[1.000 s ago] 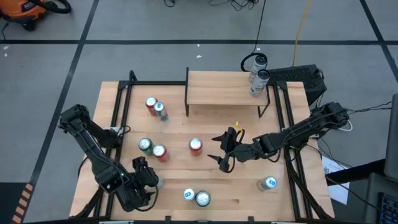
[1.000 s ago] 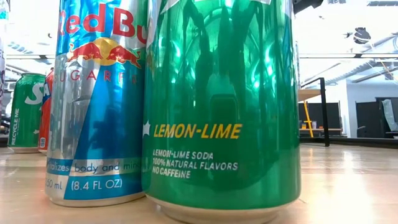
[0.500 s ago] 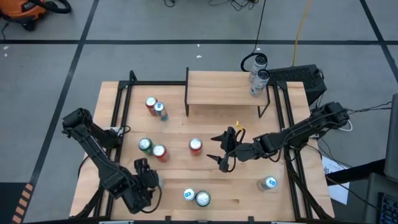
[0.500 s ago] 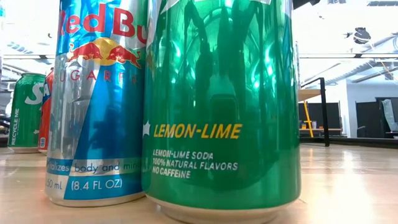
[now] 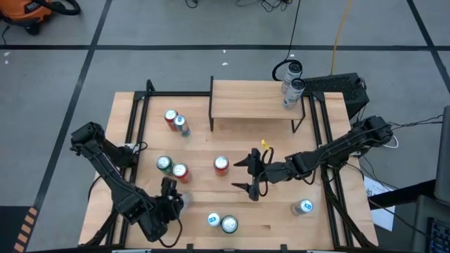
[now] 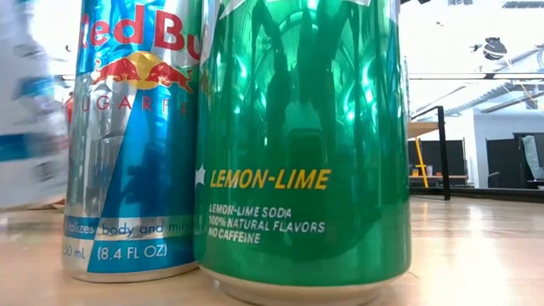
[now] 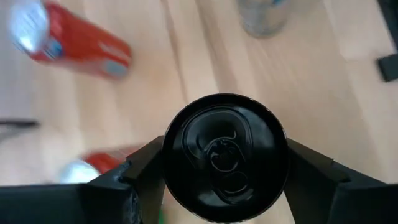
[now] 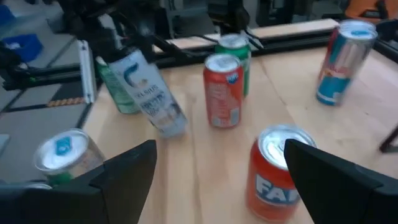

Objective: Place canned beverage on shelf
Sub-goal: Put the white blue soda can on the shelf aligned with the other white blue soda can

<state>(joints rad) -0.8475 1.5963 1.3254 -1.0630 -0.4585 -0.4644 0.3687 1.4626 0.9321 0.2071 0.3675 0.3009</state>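
Now a black-topped beverage can [image 7: 225,155] is clamped between the left gripper [image 7: 224,177] fingers for carrying to the light-wood shelf [image 5: 253,100], while the right gripper [image 5: 251,174] is held wide open mid-table.

Shelf [image 5: 253,100]: light-wood board, far centre of tabletop. Black-topped can [image 7: 224,149] tilted between left fingers, near front-left edge.

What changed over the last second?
The left gripper shifted toward the table's middle and closed its fingers on the white-and-blue can. That can now tilts and shows blurred at the left of the low view. The right gripper turned slightly at mid-table, fingers open. The shelf, the red can and the rest stayed put.
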